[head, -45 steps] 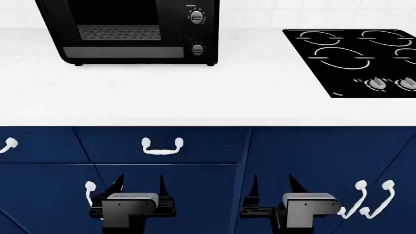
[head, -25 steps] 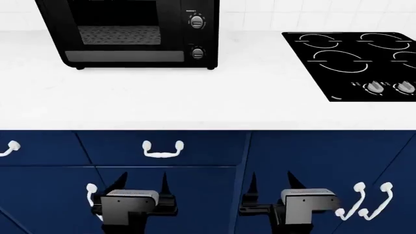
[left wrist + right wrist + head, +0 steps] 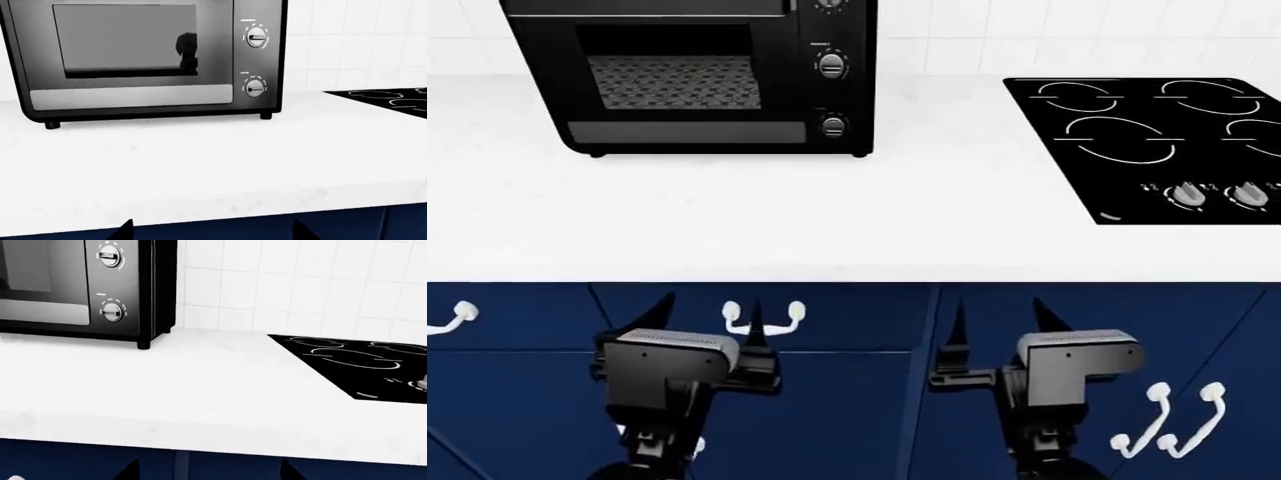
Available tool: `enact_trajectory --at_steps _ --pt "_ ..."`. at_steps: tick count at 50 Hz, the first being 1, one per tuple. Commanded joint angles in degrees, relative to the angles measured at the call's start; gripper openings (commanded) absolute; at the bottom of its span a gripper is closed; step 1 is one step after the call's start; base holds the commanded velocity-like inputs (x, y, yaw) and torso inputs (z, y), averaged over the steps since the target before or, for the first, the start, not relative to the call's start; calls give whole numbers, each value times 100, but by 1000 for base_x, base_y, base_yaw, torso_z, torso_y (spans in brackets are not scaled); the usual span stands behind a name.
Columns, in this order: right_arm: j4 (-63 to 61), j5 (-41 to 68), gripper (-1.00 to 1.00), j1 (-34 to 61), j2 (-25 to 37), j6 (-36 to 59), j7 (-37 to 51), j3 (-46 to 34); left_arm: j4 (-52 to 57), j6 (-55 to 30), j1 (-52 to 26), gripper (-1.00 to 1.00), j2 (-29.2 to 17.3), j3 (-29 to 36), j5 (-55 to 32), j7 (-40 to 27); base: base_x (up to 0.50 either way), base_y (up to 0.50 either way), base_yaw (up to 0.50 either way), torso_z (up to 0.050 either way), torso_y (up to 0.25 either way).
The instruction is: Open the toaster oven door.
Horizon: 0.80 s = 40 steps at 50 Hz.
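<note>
Beyond the counter edge, toaster oven (image 3: 694,75), well past left gripper (image 3: 710,335).

Toaster oven (image 3: 687,75) top beyond frame edge, door handle just inside it.

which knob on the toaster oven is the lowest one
The knob just above the toaster oven's bottom edge, level with the strip under the window; the other fully visible knob sits above it.

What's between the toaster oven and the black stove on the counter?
Nothing: in the head view, only bare white countertop lies between the toaster oven and the stovetop.
</note>
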Motion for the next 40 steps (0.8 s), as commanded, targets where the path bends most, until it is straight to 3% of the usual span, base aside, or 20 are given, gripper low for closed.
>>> enact_trajectory --at_steps 1,9,22,27,40 --pt "-399 17 100 466 237 558 14 -13 732 -987 -596 100 -273 -72 -242 8 0 0 0 50 0" --pt "-544 45 100 874 392 1003 -25 6 1107 -1756 -1121 100 -390 -241 -520 -7 0 0 0 50 0" --pt "-591 126 100 1926 608 1807 -223 -68 1430 -3192 -2595 100 -728 -475 -777 -111 0 0 0 50 0" --pt "-575 145 100 2069 636 1909 -258 -109 1381 -3314 -2835 100 -853 -480 -706 -169 0 0 0 43 0" --pt "-618 216 100 2054 657 1978 -270 -146 1463 -3350 -2789 100 -928 -525 -698 -233 0 -107 0 0 0"
